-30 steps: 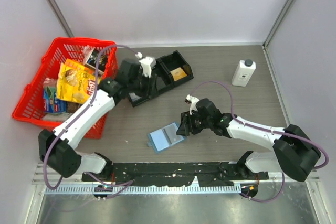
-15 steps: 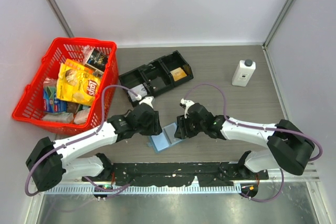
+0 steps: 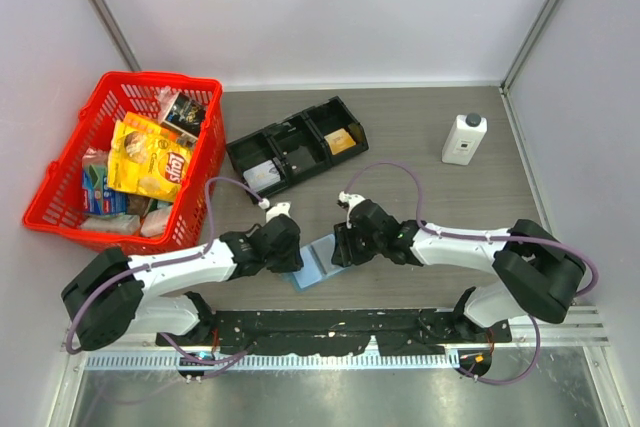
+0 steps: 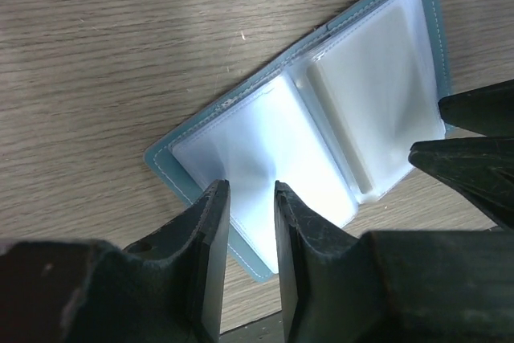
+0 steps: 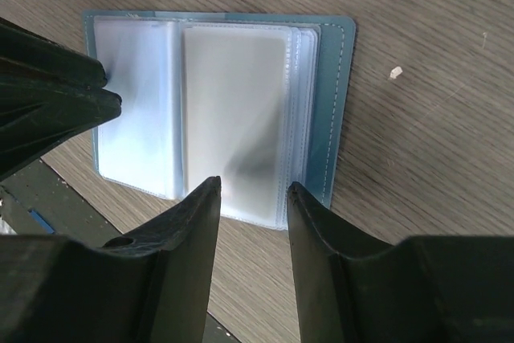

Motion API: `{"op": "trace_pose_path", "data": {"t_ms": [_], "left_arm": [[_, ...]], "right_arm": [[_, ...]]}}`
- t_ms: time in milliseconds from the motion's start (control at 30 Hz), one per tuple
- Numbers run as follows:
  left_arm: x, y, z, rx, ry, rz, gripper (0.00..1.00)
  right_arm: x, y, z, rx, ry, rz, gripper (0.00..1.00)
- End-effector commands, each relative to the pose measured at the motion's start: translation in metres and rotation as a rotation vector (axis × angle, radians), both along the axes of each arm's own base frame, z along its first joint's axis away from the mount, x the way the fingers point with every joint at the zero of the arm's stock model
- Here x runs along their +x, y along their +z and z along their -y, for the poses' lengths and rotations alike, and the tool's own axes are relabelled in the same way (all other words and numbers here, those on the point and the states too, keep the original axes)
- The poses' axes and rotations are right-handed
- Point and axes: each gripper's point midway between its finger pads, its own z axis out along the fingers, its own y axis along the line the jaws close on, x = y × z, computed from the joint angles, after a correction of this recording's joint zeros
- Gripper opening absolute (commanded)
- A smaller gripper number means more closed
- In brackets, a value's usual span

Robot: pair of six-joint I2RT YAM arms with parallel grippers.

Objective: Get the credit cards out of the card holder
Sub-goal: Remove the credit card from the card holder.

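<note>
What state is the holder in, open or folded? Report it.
Open: the holder lies spread flat, both clear-sleeved halves facing up either side of the crease.

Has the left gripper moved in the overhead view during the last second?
Yes. The left gripper left the black tray, which stayed put, and came toward the arm bases. It now sits at the left end of the card holder.

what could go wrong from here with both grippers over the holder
1. The left gripper and right gripper crowd the small open holder; their fingers could collide.
2. The cards sit inside clear sleeves, so a pinch may catch the sleeve and lift the holder.
3. The holder lies near the black rail; a push could slide it against the rail.
</note>
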Motion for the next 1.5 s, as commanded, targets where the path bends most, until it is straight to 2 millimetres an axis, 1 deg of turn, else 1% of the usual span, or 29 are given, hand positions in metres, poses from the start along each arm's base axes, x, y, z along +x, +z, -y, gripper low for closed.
{"op": "trace_pose_path", "data": {"t_ms": [0, 33, 100, 200, 267, 367, 400, 533, 633, 767, 900, 933, 1067, 1100, 1200, 1233, 1300, 1367, 1467], "left_arm": [[-0.003, -0.011, 0.0, 0.01, 0.016, -0.01, 0.31], [-0.004, -0.014, -0.001, 0.017, 0.017, -0.021, 0.29], [-0.007, -0.019, 0.0, 0.025, 0.01, -0.036, 0.27], [-0.009, -0.023, 0.002, 0.024, 0.005, -0.049, 0.24], [-0.009, -0.023, 0.005, 0.018, 0.0, -0.051, 0.23], [-0.009, -0.024, 0.006, 0.018, -0.005, -0.054, 0.22], [-0.009, -0.023, 0.007, 0.016, -0.007, -0.052, 0.22], [-0.008, -0.021, 0.009, 0.006, -0.009, -0.048, 0.22], [-0.006, -0.018, 0.011, -0.005, -0.009, -0.04, 0.22], [-0.005, -0.013, 0.011, -0.024, -0.002, -0.027, 0.22], [-0.005, -0.01, 0.01, -0.044, 0.013, -0.014, 0.22], [-0.005, -0.01, 0.01, -0.046, 0.016, -0.011, 0.22], [-0.005, -0.008, 0.009, -0.054, 0.02, -0.008, 0.22], [-0.005, -0.008, 0.009, -0.056, 0.021, -0.008, 0.22], [-0.006, -0.006, 0.008, -0.068, 0.029, -0.006, 0.23], [-0.006, -0.004, 0.008, -0.074, 0.033, -0.003, 0.23], [-0.005, 0.001, 0.007, -0.093, 0.051, 0.012, 0.24], [-0.002, 0.009, 0.005, -0.116, 0.075, 0.032, 0.25], [0.001, 0.023, 0.0, -0.153, 0.116, 0.069, 0.29]], "right_arm": [[0.004, 0.007, -0.014, 0.04, -0.001, 0.003, 0.43], [0.006, 0.011, -0.02, 0.067, 0.005, 0.017, 0.43], [0.003, 0.016, -0.025, 0.09, 0.023, 0.01, 0.4], [0.003, 0.024, -0.029, 0.106, 0.032, 0.016, 0.39], [0.005, 0.033, -0.032, 0.121, 0.038, 0.027, 0.37], [0.006, 0.047, -0.039, 0.158, 0.055, 0.04, 0.37], [0.007, 0.055, -0.043, 0.176, 0.065, 0.05, 0.37], [0.005, 0.068, -0.05, 0.211, 0.099, 0.058, 0.37], [-0.004, 0.071, -0.055, 0.229, 0.154, 0.042, 0.38], [-0.008, 0.076, -0.059, 0.252, 0.183, 0.045, 0.38], [-0.008, 0.077, -0.058, 0.255, 0.181, 0.054, 0.38], [-0.007, 0.074, -0.056, 0.247, 0.171, 0.053, 0.38], [-0.003, 0.075, -0.052, 0.246, 0.135, 0.071, 0.36], [-0.003, 0.076, -0.052, 0.249, 0.132, 0.073, 0.35], [-0.005, 0.084, -0.056, 0.284, 0.156, 0.084, 0.34], [-0.006, 0.085, -0.058, 0.29, 0.167, 0.085, 0.34], [-0.014, 0.09, -0.065, 0.333, 0.221, 0.063, 0.34], [-0.019, 0.09, -0.07, 0.356, 0.25, 0.039, 0.34], [-0.022, 0.083, -0.074, 0.355, 0.269, 0.001, 0.34]]}}
